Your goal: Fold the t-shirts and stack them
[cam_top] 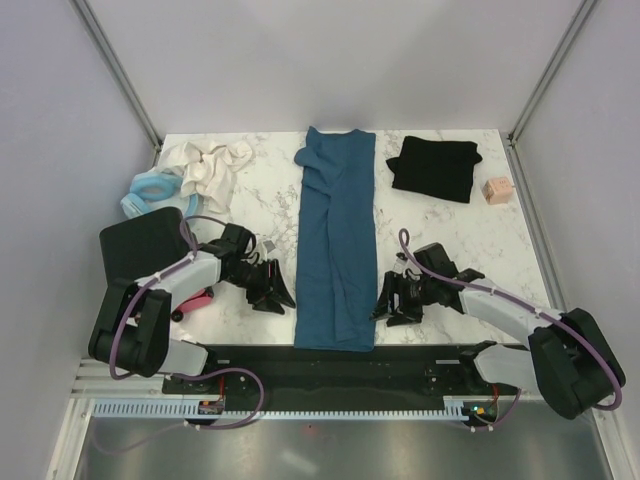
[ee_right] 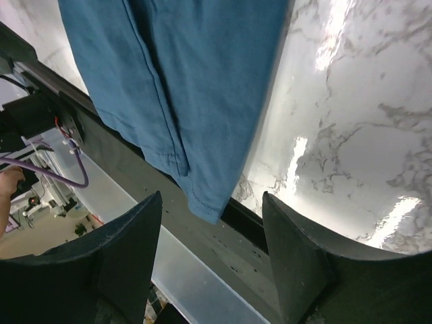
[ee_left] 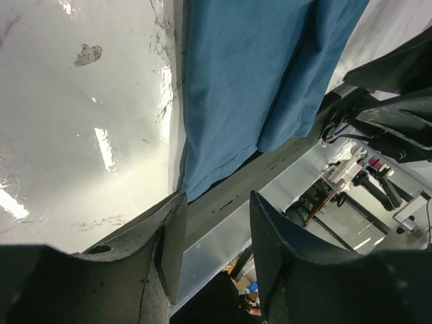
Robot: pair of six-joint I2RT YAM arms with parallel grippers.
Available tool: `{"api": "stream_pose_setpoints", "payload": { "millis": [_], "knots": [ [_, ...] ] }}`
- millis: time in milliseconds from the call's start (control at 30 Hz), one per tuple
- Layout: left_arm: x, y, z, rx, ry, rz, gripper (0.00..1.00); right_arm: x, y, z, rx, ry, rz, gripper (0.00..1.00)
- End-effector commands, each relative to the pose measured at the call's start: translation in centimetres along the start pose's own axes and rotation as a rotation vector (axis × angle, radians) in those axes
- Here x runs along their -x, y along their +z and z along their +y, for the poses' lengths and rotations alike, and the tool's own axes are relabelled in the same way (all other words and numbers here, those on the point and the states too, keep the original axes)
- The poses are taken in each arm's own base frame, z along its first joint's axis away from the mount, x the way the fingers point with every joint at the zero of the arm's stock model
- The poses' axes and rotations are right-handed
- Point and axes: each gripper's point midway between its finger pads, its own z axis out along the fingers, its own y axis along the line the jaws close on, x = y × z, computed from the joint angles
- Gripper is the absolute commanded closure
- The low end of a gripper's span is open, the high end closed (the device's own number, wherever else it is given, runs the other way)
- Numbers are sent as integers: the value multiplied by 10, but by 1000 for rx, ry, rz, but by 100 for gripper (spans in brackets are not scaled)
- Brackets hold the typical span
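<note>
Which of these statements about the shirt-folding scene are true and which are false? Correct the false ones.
1. The blue t-shirt lies as a long strip between the left gripper and the right gripper. True.
2. The black t-shirt is stacked on the blue t-shirt. False: it lies apart, at the far right.
3. The left gripper grips the blue t-shirt. False: its jaws are open and empty, beside the shirt.
4. The right gripper is open. True.

table [cam_top: 250, 215]: white marble | white cloth [cam_top: 212, 165]: crumpled, far-left corner | blue ring [cam_top: 150, 184]: touching cloth, left of it | cube [cam_top: 497, 190]: peach, far right | black pad [cam_top: 140, 245]: left edge, near ring
</note>
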Motion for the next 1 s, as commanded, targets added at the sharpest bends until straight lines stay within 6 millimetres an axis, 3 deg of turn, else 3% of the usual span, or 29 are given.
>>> {"api": "stream_pose_setpoints", "payload": {
  "millis": [0, 200, 467, 767, 967],
  "knots": [
    [-11, -1, -7, -39, -72, 37, 50, -14, 6, 0, 26, 13, 12, 31],
    [-29, 8, 9, -14, -140, 117, 54, -23, 14, -3, 26, 22, 38, 31],
    [-31, 13, 11, -16, -164, 166, 54, -22, 30, 8, 68, 20, 57, 30],
    [-26, 27, 19, -17, -151, 203, 51, -23, 48, 7, 74, 15, 64, 30],
    [-22, 36, 20, -34, -122, 217, 51, -28, 49, 3, 69, 22, 64, 30]
  ]
}}
